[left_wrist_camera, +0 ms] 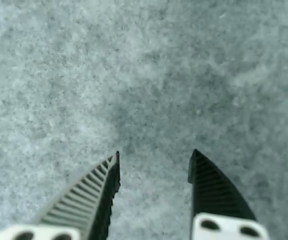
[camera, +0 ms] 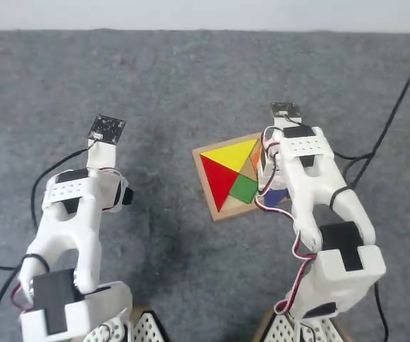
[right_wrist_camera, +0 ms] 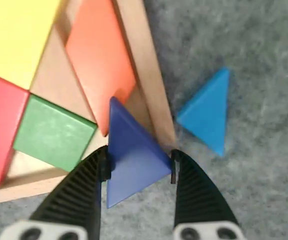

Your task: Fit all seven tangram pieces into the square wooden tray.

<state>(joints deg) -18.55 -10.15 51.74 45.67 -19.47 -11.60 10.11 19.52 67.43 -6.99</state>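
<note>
Right jaws clamp the dark blue triangle [right_wrist_camera: 132,152] over the rim of the wooden tray [right_wrist_camera: 142,60], right of the table's middle. Best turned to match the bare gap beside the green square [right_wrist_camera: 53,132] before lowering. Left jaws stand apart

Six tangram pieces are visible, namely yellow triangle [right_wrist_camera: 18,35], red triangle [right_wrist_camera: 1,125], dark blue triangle [right_wrist_camera: 131,155], light blue triangle [right_wrist_camera: 206,112], green square [right_wrist_camera: 53,132] and orange piece [right_wrist_camera: 101,60], plus one wooden tray [right_wrist_camera: 144,65].
</note>
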